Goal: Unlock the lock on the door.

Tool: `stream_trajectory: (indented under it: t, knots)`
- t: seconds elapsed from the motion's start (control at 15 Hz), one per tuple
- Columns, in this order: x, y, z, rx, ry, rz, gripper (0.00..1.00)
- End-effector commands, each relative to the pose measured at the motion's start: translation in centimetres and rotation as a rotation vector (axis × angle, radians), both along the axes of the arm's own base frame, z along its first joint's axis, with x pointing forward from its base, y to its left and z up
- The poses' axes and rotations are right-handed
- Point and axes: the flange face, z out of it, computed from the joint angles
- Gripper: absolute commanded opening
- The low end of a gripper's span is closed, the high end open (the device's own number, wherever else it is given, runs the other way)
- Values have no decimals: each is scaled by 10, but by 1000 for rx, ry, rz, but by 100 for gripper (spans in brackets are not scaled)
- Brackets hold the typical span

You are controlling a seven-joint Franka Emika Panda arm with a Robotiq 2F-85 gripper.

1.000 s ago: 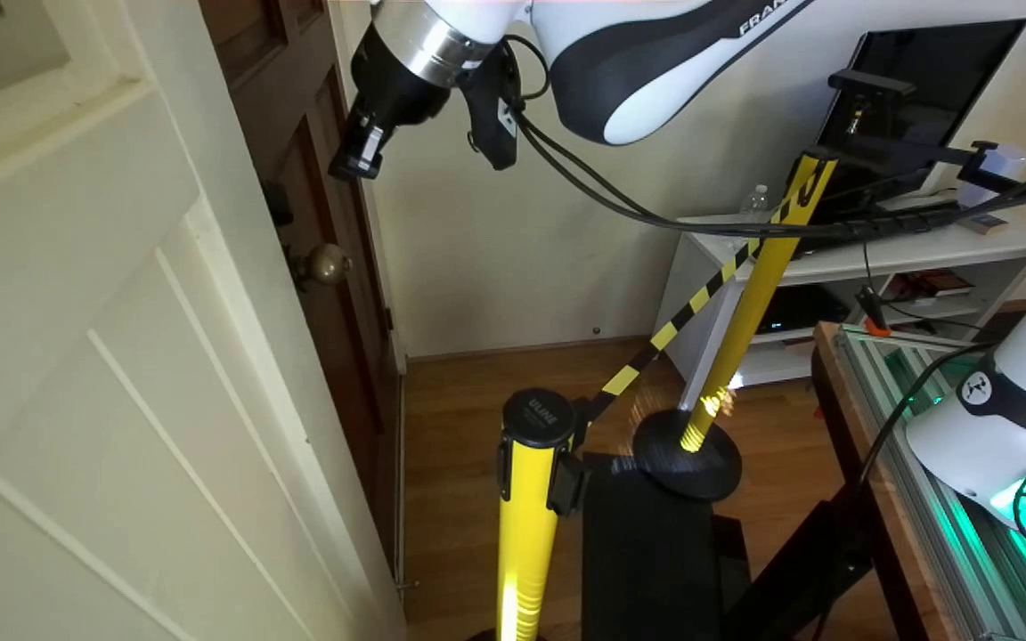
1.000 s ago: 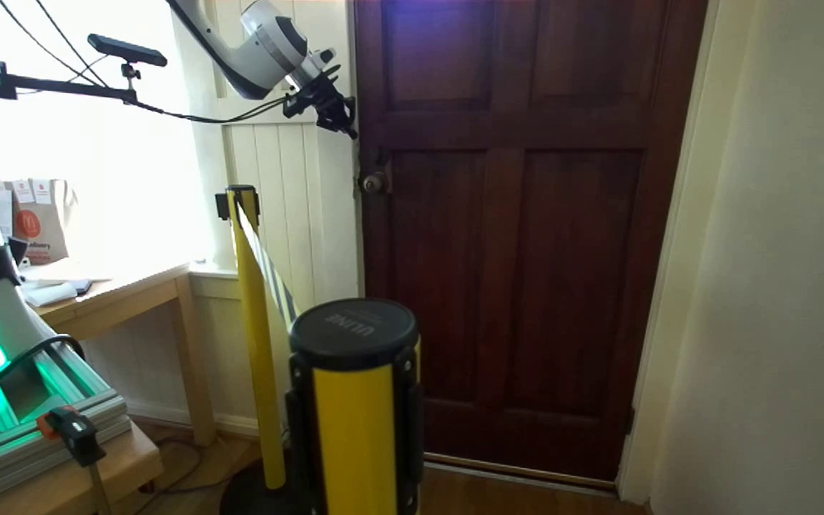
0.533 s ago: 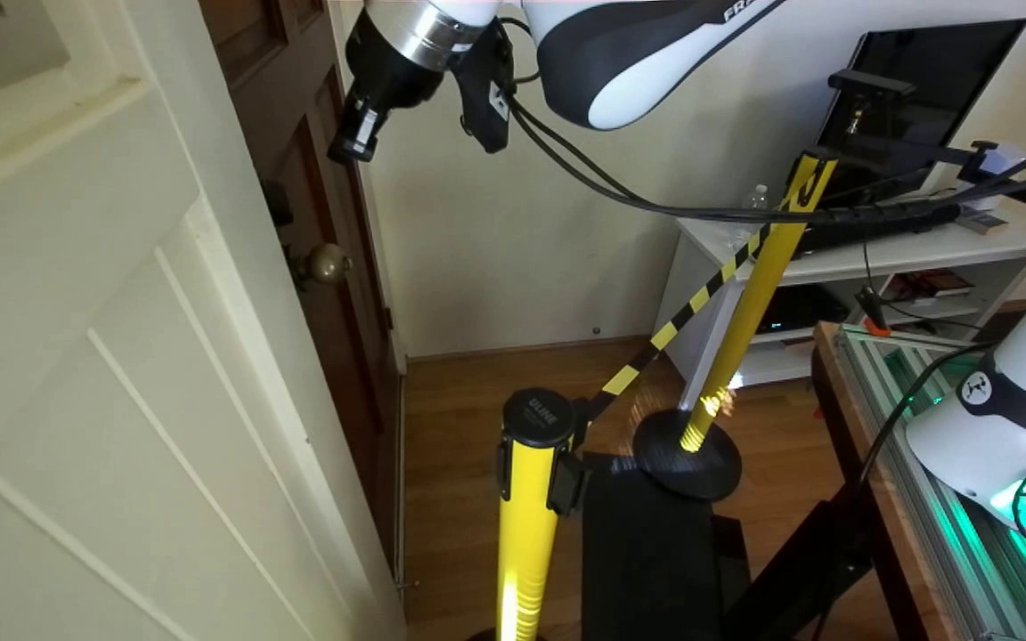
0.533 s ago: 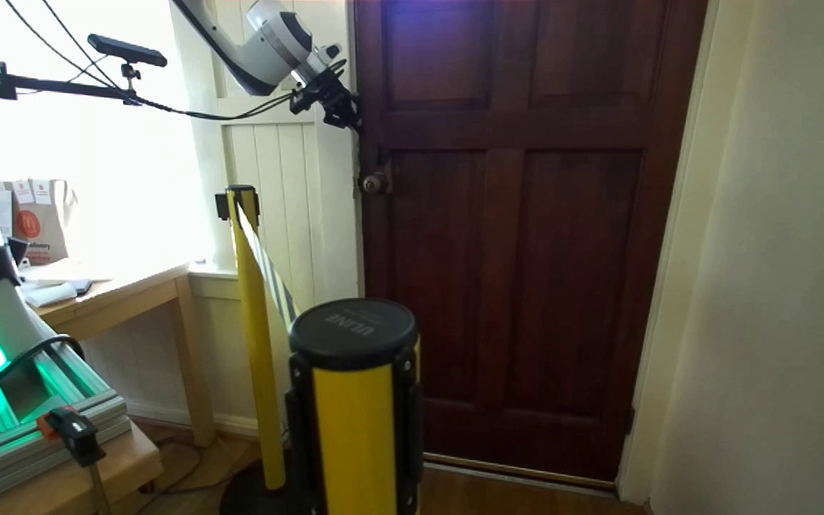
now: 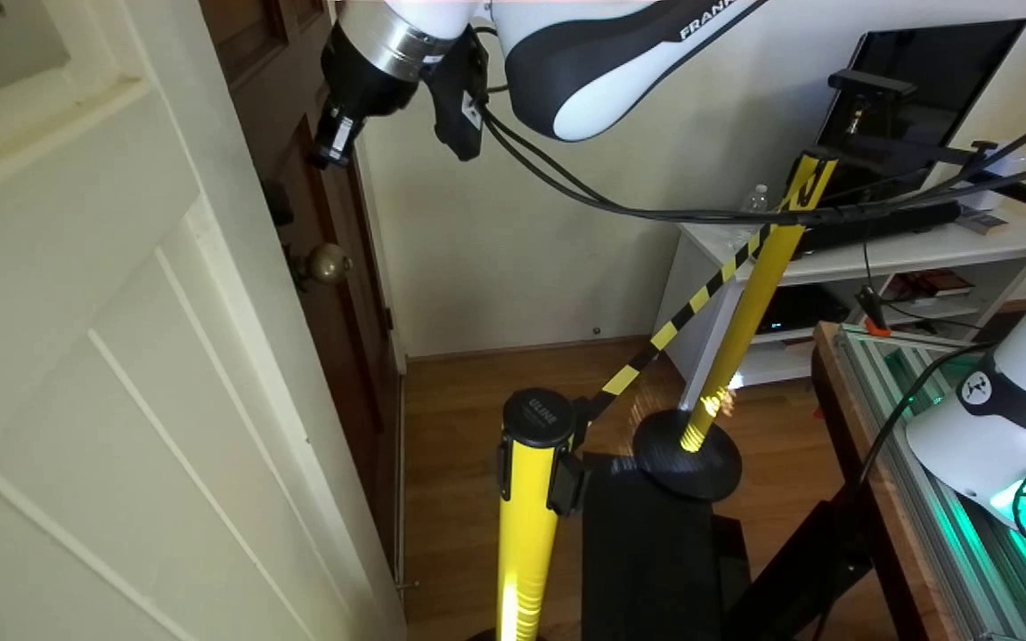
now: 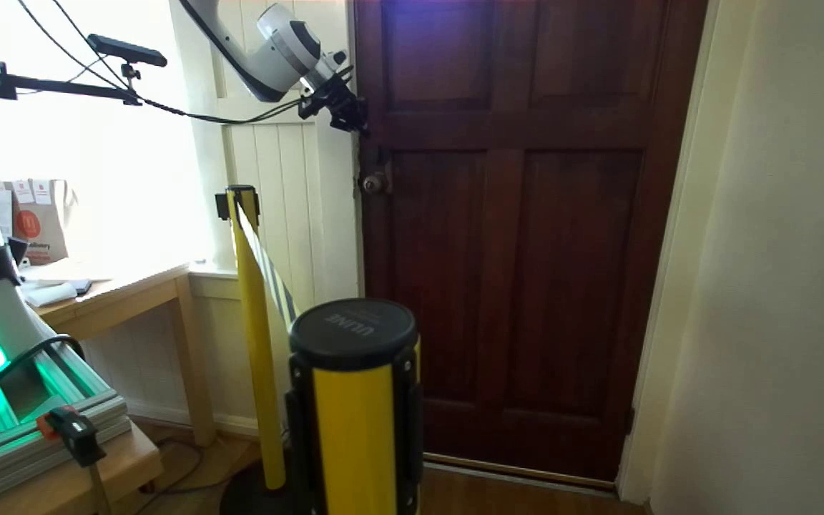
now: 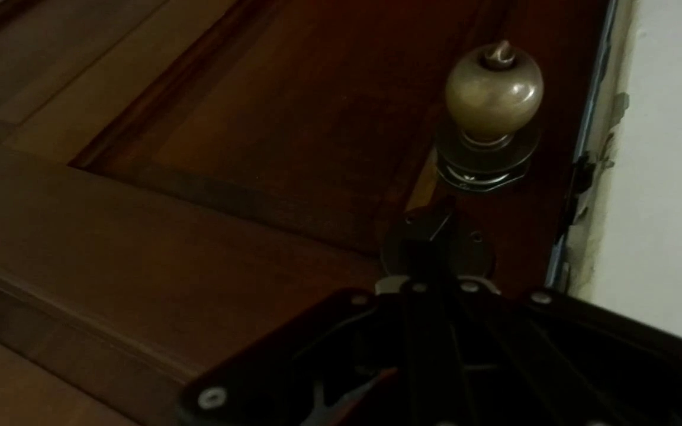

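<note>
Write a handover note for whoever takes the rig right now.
Pincer: jaws look shut, nothing visible between them.
Where things are: lock on the dark wooden door, above the knob in both exterior views; a gap shows there between pincer and lock.
Done: pincer near the lock, not gripping it. Locked or unlocked can't be told.
Left: probably open the jaws, close on the turn piece, twist.
</note>
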Motion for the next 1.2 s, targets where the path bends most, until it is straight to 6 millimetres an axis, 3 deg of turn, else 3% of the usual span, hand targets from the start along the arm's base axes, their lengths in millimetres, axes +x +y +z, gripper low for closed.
stream_trajectory:
  t: [0.0, 0.6, 1.13]
  knots:
    - [19, 6, -3, -10, -16, 25, 0]
    - [44, 19, -23, -32, 11, 67, 0]
    - [56, 8, -34, -53, 54, 21, 0]
